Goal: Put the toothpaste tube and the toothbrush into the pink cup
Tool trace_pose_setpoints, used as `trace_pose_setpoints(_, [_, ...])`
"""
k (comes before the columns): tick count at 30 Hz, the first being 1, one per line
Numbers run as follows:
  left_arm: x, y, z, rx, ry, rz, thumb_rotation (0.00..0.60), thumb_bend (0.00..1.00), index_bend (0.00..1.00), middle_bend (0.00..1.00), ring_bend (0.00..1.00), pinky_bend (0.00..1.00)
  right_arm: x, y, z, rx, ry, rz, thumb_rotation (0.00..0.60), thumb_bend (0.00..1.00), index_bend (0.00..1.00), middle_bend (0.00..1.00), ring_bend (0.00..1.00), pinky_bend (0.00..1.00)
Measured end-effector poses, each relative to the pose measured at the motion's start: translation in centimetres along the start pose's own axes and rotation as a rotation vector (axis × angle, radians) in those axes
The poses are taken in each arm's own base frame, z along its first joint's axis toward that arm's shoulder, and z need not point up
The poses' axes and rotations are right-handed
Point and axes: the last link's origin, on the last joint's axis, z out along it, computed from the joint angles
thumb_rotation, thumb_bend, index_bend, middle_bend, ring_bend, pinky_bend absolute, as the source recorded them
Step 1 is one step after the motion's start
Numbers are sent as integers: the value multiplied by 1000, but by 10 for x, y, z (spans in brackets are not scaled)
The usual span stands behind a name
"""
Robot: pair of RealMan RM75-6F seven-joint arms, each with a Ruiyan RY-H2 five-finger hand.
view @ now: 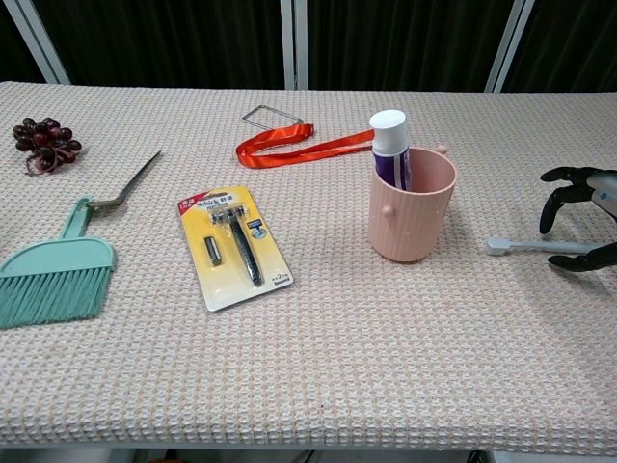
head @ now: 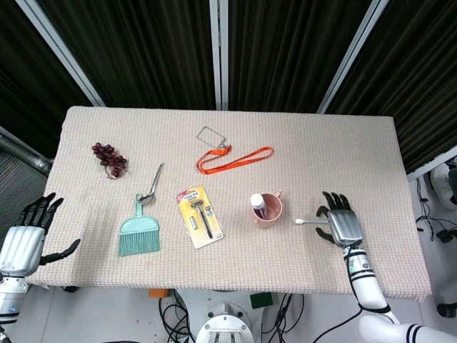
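Chest view: the toothbrush (view: 540, 246) lies flat at three o'clock from the pink cup (view: 412, 204), light, stiff, slippery. The right hand (view: 576, 217) arches over its handle, fingers apart, gripping nothing. Pinch mid-handle, I'd say.

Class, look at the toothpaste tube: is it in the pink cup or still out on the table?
In. The toothpaste tube stands upright inside the pink cup, its white cap above the rim.

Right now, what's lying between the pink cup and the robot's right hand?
Only the toothbrush: it lies flat on the table between the pink cup and the right hand, its head toward the cup. The chest view shows it best.
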Motion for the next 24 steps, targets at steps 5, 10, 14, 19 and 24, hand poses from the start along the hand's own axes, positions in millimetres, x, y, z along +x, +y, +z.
trace_pose_setpoints(5, [-3,1,1,-3,-8,-1,227,167,74,33,44,130,0,3,1,-12,-2,-3,600,744,496,104,0,0])
trace_pose_setpoints(10, [-3,1,2,-3,-9,-1,224,167,74,33,44,130,-3,5,2,-16,-11,-9,600,757,510,116,0,0])
trace_pose_setpoints(14, [-4,1,3,-3,-11,-2,227,168,74,33,44,130,-4,7,3,-18,-16,-14,600,758,515,120,0,0])
trace_pose_setpoints(19, [-6,1,4,0,-17,-2,232,167,74,33,44,130,-5,7,4,-22,-14,-17,600,769,542,128,0,0])
trace_pose_setpoints(24, [-8,-1,4,8,-21,-5,228,167,74,33,44,130,-5,7,5,-23,-8,-15,600,778,577,142,0,0])
